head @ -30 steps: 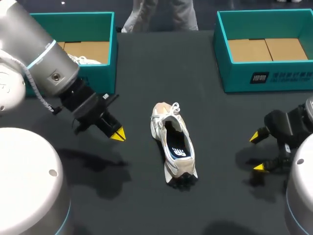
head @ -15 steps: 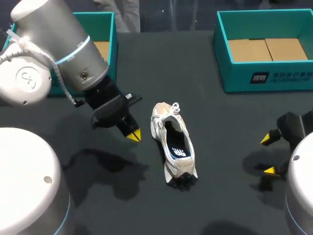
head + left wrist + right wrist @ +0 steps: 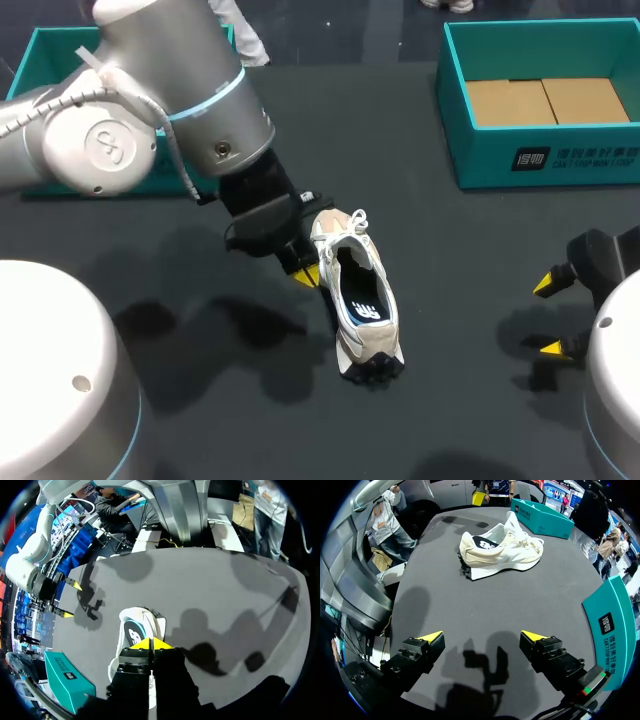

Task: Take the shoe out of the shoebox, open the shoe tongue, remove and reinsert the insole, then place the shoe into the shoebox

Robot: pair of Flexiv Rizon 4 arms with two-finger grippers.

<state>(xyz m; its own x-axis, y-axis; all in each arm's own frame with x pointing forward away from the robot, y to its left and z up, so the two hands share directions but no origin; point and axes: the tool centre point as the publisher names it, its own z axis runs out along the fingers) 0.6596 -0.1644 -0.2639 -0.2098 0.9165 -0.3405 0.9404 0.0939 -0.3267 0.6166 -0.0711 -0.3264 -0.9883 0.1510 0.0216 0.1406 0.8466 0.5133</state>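
The left gripper (image 3: 151, 643) had its yellow tips pressed together on nothing. Just under and beside them lay the white shoe (image 3: 358, 295), upright on the dark table (image 3: 450, 250), outside both boxes, its insole showing through the opening. The right gripper (image 3: 548, 316) held its fingers spread wide with nothing between them. One teal shoebox (image 3: 540, 155) stood beside it. Ahead of it, well apart, sat the shoe, and beyond that the other teal shoebox (image 3: 540, 517).

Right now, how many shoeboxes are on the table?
2: the right box at the far right, open; the left box at the far left, largely behind the left arm.
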